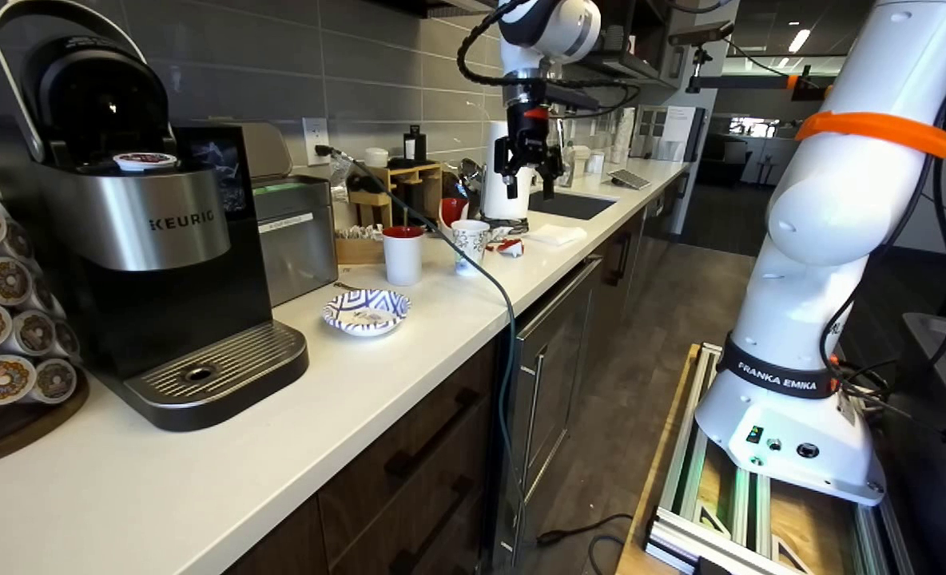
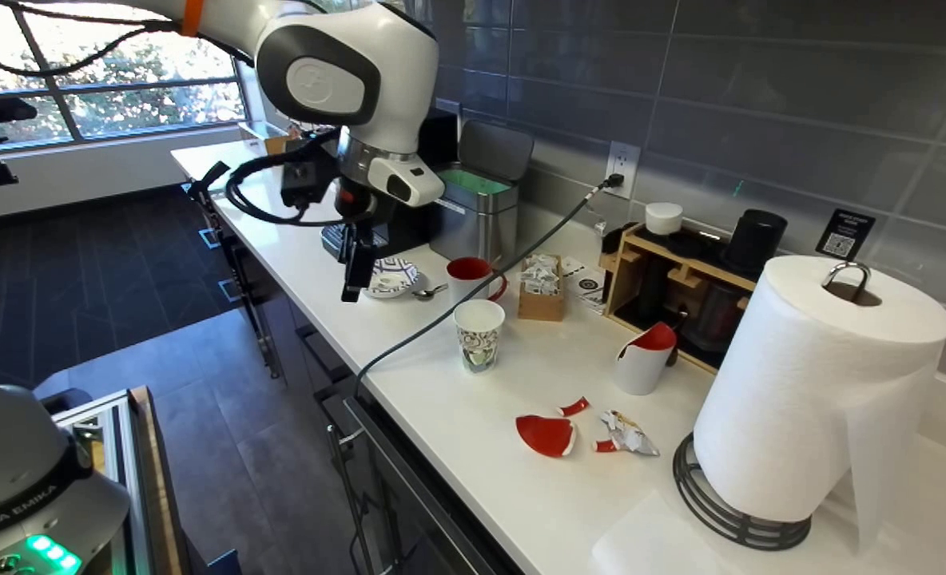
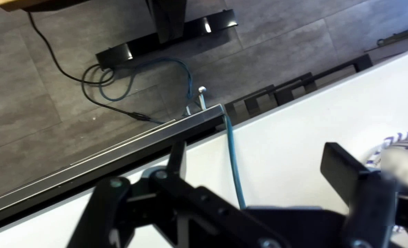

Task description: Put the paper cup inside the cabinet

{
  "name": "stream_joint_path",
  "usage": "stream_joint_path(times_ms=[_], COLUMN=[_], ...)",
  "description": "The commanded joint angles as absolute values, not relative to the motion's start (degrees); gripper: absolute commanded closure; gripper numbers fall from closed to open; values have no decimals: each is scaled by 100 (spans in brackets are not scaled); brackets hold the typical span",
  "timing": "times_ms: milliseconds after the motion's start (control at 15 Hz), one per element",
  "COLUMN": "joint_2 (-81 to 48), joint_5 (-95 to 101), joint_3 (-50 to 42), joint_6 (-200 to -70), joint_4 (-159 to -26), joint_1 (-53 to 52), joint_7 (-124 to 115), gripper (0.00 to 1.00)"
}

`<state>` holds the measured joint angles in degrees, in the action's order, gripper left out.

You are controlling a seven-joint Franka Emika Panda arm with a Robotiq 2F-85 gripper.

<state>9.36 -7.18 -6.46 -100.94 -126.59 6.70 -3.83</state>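
The paper cup (image 1: 470, 247) is white with a dark leafy pattern and stands upright on the white counter. It also shows in an exterior view (image 2: 479, 337) and is not visible in the wrist view. My gripper (image 1: 530, 190) is open and empty, held in the air above the counter's front edge, apart from the cup. In an exterior view the fingers (image 2: 353, 294) hang left of and higher than the cup. In the wrist view the fingertips (image 3: 255, 155) are wide apart. Below the counter are a steel-framed cabinet door (image 1: 551, 391) and brown drawers (image 1: 409, 455); I cannot tell which cabinet is meant.
A teal cable (image 2: 433, 326) runs from the outlet past the cup over the counter edge. A patterned bowl (image 1: 367, 313), a red-lined mug (image 1: 403, 257), a broken mug (image 2: 641, 363), red shards (image 2: 546, 435), a paper towel roll (image 2: 816, 399) and a coffee machine (image 1: 161, 224) stand about.
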Motion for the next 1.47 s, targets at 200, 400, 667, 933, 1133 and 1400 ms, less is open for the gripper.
stream_joint_path(times_ms=[200, 400, 667, 933, 1133, 1400], joint_2=[537, 614, 523, 527, 462, 308], joint_5=[-1945, -1834, -1723, -1883, -2367, -2076], joint_3=[-1010, -1023, -1023, -1019, -956, -834], joint_6=[-10952, -11635, -11594, -11703, -12557, -13731], joint_4=[-12712, -12885, -12760, -12790, -12964, -13141], joint_1=[811, 890, 908, 896, 836, 813], joint_7=[320, -152, -203, -257, -446, -897], gripper=[0, 0, 0, 0, 0, 0])
